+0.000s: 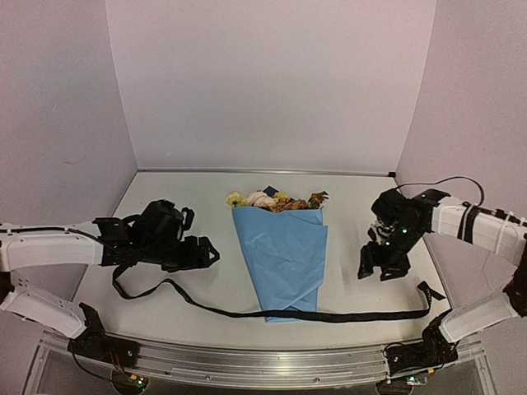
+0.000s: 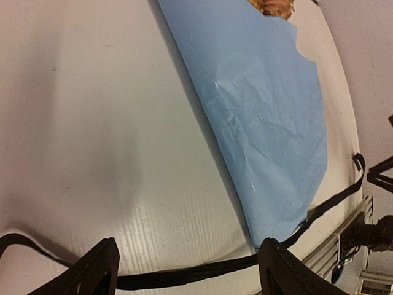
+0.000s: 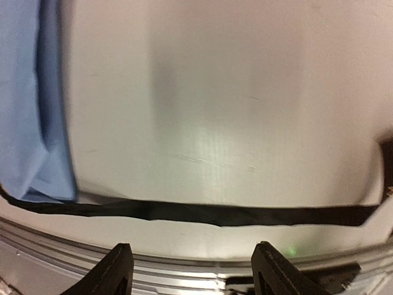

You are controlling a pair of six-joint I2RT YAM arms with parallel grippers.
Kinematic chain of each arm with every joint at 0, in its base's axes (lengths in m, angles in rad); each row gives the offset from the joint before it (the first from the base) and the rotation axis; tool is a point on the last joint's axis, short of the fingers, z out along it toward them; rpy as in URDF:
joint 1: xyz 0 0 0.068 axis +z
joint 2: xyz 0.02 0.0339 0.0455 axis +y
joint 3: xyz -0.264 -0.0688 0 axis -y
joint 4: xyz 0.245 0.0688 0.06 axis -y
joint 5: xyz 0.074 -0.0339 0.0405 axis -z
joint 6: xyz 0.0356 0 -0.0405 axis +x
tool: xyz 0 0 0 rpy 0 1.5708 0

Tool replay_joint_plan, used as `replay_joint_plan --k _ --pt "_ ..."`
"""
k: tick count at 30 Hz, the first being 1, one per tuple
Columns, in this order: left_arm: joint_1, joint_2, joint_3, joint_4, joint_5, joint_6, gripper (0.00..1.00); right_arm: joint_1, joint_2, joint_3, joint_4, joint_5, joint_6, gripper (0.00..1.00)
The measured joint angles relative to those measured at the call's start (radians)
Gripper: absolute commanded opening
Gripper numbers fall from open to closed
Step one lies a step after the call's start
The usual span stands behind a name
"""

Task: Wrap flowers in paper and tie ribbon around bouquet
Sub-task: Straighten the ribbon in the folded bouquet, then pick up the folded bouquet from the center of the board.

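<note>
1. Now, the ribbon (image 1: 346,317) lies flat, running nine-to-three across the bouquet's (image 1: 280,247) near tip.
2. The left gripper (image 1: 212,252) and right gripper (image 1: 377,273) hang spread, empty; ribbon at six o'clock of each.

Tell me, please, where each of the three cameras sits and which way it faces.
Top: above and behind the arms, looking down at the table; left arm, right arm and both bases show.
Left wrist: on the left arm, facing rightward across the table toward the paper; the left fingertips show at the bottom.
Right wrist: on the right arm, facing down at the table's near edge; the right fingertips show at the bottom.
Shared: both wrist views see the ribbon passing the paper's bottom corner.
</note>
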Motion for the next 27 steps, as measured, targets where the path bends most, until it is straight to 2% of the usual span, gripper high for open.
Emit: replay_joint_plan --k 5,9,17,27 --pt "-0.001 0.188 0.02 0.103 0.172 0.057 0.75 0.129 0.153 0.009 0.213 -0.125 0.035 0.66" --pt "-0.001 0.237 0.02 0.146 0.264 0.1 0.75 0.218 0.191 0.009 0.322 -0.167 0.036 0.68" --pt "-0.001 0.344 0.041 0.22 0.369 0.155 0.71 0.224 0.365 0.051 0.507 -0.226 0.123 0.69" --pt "-0.024 0.425 0.049 0.262 0.477 0.241 0.68 0.224 0.426 0.042 0.613 -0.244 0.217 0.67"
